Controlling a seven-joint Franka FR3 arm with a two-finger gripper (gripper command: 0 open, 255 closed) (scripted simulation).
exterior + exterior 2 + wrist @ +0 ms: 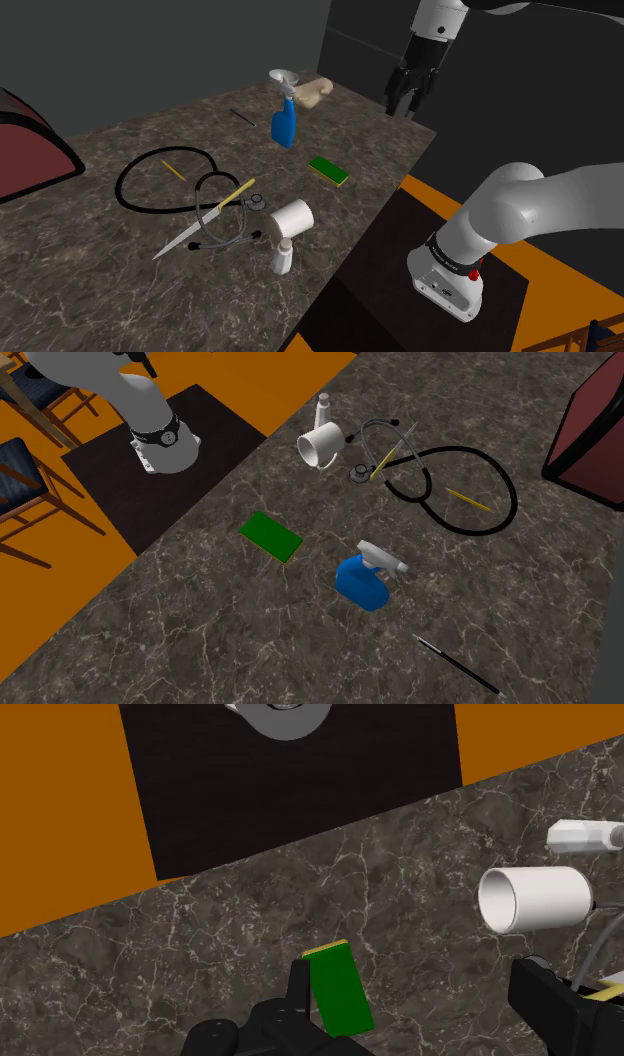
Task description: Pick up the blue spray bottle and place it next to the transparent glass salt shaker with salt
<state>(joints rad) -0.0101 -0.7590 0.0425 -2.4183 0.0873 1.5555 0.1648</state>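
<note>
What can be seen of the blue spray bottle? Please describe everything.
The blue spray bottle has a blue body, wider at the base, and a white trigger head. It stands upright on the dark marbled table, toward its far end in the shoulder view. A green sponge lies near it, not touching. Only the table touches it; the open pincer hangs apart from it.

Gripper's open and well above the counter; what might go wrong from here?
The blue spray bottle stands upright; an off-centre grasp by the gripper may topple it. The salt shaker stands near the counter edge, crowded by the tipped white mug and stethoscope; placing there may knock it off.
</note>
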